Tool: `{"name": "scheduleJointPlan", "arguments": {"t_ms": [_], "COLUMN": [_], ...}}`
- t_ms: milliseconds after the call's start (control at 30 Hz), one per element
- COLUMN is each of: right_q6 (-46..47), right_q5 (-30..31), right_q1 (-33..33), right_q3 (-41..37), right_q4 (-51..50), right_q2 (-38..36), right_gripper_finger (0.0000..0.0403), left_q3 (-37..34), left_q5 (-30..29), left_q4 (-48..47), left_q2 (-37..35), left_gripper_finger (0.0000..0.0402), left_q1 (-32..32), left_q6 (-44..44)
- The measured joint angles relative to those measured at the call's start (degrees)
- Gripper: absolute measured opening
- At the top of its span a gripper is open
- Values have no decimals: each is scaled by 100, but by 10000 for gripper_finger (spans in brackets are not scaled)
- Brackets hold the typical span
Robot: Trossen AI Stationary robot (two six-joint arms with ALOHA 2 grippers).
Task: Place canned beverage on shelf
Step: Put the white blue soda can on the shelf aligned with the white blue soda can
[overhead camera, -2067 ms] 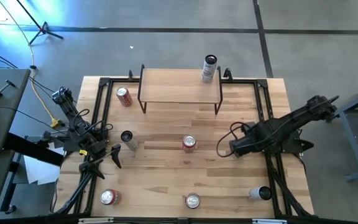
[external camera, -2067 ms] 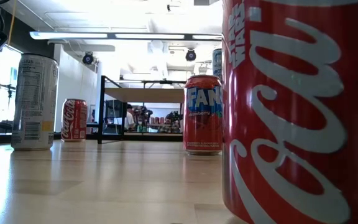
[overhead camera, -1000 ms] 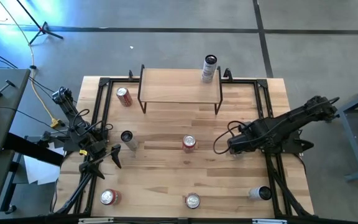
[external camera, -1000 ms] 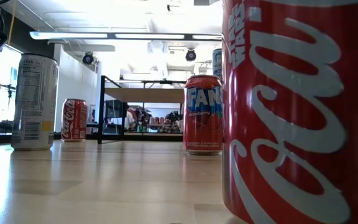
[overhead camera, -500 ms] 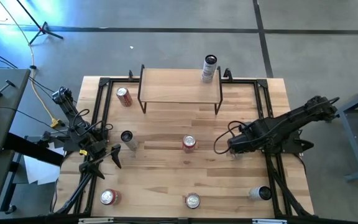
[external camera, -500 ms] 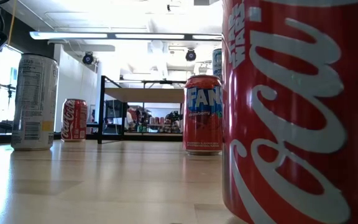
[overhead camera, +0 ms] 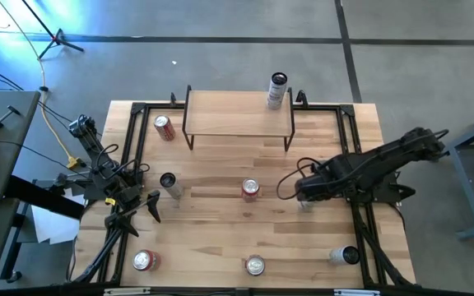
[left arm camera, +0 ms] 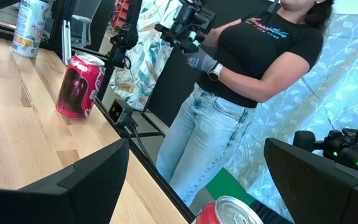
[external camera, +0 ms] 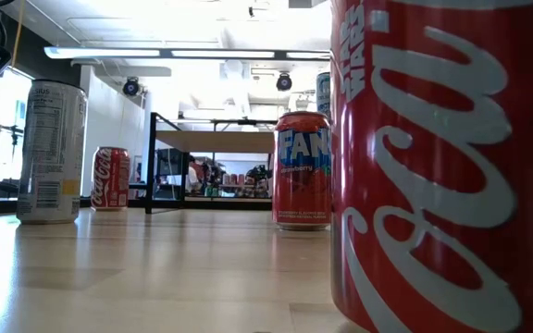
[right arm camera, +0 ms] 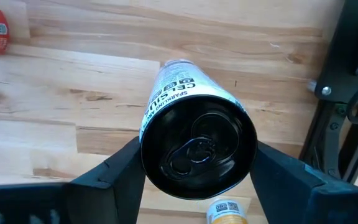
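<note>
A slim white can with a black top [right arm camera: 194,140] stands between the fingers of my right gripper [right arm camera: 197,169], which is shut on it. This happens right of the table's middle [overhead camera: 303,193], beside a red can [overhead camera: 250,189]. The shelf [overhead camera: 239,115] stands at the far edge on thin black legs, with a tall can [overhead camera: 276,90] upright on its right end. My left gripper [overhead camera: 142,201] waits open at the table's left edge, holding nothing. My right gripper pinches the slim can between its two fingers, on opposite sides of the wall just below the black top [right arm camera: 149,134]. The fingers come from above and point down along the can. The can is upright; whether its bottom rests on the table, I cannot tell.
Other cans stand about: a red one [overhead camera: 164,127] far left, a dark-topped one [overhead camera: 169,182], and three along the near edge [overhead camera: 144,261], [overhead camera: 255,265], [overhead camera: 346,256]. A person [left arm camera: 241,74] stands beyond the table's near edge. Black frame rails [overhead camera: 354,156] run along both sides.
</note>
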Motion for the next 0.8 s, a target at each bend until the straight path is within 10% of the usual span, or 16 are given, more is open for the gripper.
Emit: {"name": "scheduleJointPlan", "arguments": {"t_ms": [800], "right_q6": [-2545], "right_q5": [302], "right_q1": [-1275], "right_q3": [2503], "right_q4": [-550], "right_q2": [2312], "right_gripper_finger": [235], "left_q3": [1], "left_q5": [0], "left_q4": [0], "left_q2": [0], "left_gripper_finger": [360], "left_q1": [-1], "left_q6": [0]}}
